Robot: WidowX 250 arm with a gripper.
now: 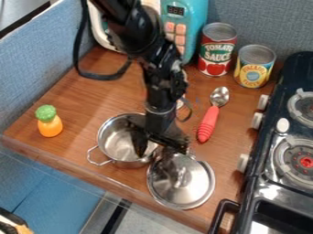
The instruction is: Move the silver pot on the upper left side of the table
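Note:
The silver pot (117, 139) stands upright near the table's front edge, left of centre, with one loop handle toward the lower left. My gripper (153, 153) hangs over the pot's right rim, open. One finger is inside the pot and the other is outside, over the edge of the silver lid. The gripper hides part of the right rim. Whether either finger touches the pot, I cannot tell.
The silver lid (181, 183) lies right of the pot. A red-handled spoon (209, 122), two cans (217, 50) and a toy microwave (177, 27) are behind. An orange toy vegetable (49, 125) stands at the left; the stove (287, 151) is at the right.

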